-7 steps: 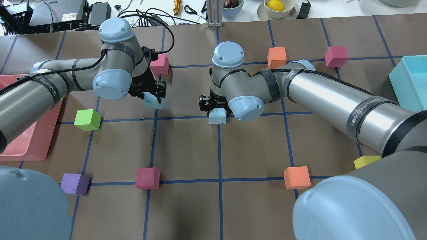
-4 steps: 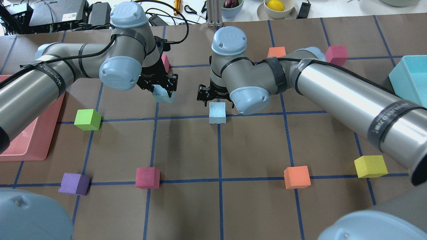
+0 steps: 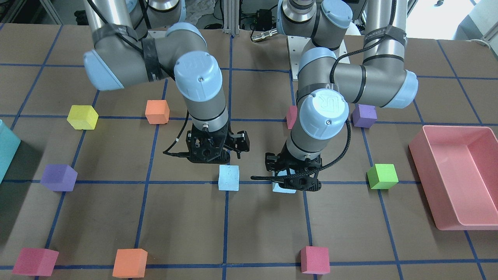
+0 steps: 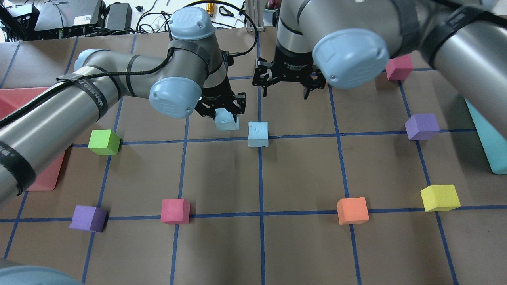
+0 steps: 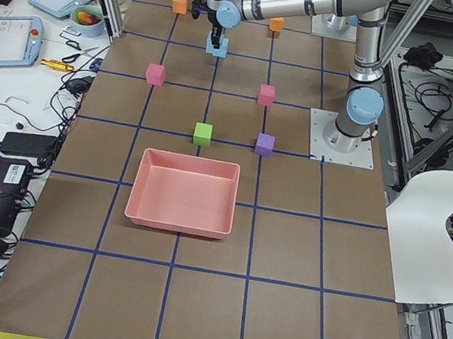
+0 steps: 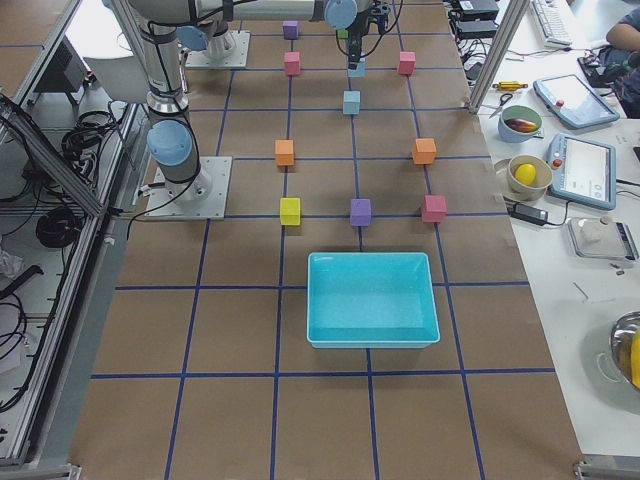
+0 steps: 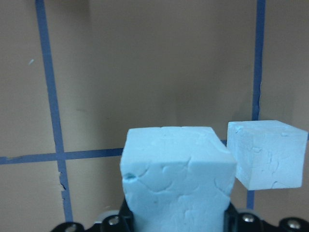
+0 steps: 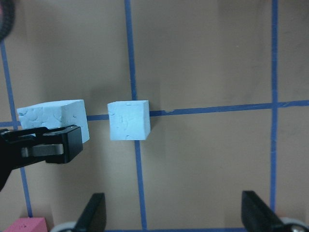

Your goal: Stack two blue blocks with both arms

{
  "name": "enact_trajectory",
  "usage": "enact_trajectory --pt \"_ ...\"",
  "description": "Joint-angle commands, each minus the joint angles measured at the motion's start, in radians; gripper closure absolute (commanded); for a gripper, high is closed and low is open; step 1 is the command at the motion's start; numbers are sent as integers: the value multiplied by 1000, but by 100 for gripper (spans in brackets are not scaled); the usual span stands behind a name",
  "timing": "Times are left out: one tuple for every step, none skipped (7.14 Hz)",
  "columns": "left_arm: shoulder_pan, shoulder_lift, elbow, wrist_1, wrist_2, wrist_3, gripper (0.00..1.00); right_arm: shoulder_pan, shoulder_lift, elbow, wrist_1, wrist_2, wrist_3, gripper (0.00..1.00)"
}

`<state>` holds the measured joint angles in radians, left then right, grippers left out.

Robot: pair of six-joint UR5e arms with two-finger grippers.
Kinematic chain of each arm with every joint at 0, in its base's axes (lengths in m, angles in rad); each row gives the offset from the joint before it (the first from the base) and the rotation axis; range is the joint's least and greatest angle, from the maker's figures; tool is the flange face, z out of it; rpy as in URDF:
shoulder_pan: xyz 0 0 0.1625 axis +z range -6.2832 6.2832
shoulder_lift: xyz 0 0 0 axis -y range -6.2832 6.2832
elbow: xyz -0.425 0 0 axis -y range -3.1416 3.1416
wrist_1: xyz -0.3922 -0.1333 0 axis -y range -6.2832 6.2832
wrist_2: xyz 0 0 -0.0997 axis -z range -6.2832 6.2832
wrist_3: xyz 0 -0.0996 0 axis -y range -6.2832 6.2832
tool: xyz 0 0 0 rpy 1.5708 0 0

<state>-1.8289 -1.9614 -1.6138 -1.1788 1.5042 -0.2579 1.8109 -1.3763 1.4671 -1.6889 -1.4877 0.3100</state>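
Note:
One pale blue block (image 4: 258,133) rests on the table at a blue tape crossing; it also shows in the front view (image 3: 228,177). My left gripper (image 4: 225,114) is shut on the second blue block (image 4: 227,124) and holds it well above the table, close to the left of the resting one. In the left wrist view the held block (image 7: 176,179) fills the bottom and the resting block (image 7: 266,153) sits to its right. My right gripper (image 4: 287,81) is open and empty, raised beyond the resting block. The right wrist view looks down on the resting block (image 8: 128,120).
Loose cubes lie around: green (image 4: 103,141), purple (image 4: 88,218), magenta (image 4: 175,211), orange (image 4: 352,210), yellow (image 4: 439,197), purple (image 4: 422,126). A pink tray (image 3: 455,175) stands at my left. A teal bin (image 4: 491,146) stands at my right.
My right gripper has opened off the resting blue block and lifted up and away from it. My left gripper has carried its blue block to the right, close beside the resting one.

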Motion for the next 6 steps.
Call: enact_trajectory --pt "-68 -20 0 42 -7 -93 100 -108 -79 -41 158 -5 -163 0" --pt "-73 -22 2 60 -44 -122 100 -139 -105 -12 161 -5 -216 0" --pt "-94 -30 0 67 -44 -130 100 -156 -144 49 128 1 -219 0" --pt "-107 -46 0 103 -39 -127 100 -168 -182 146 26 -3 -232 0" --pt "-108 -60 0 122 -35 -126 100 -170 -200 186 -29 -5 -232 0" --pt "-110 -68 0 125 -15 -110 100 -168 -202 180 -22 -31 -233 0"
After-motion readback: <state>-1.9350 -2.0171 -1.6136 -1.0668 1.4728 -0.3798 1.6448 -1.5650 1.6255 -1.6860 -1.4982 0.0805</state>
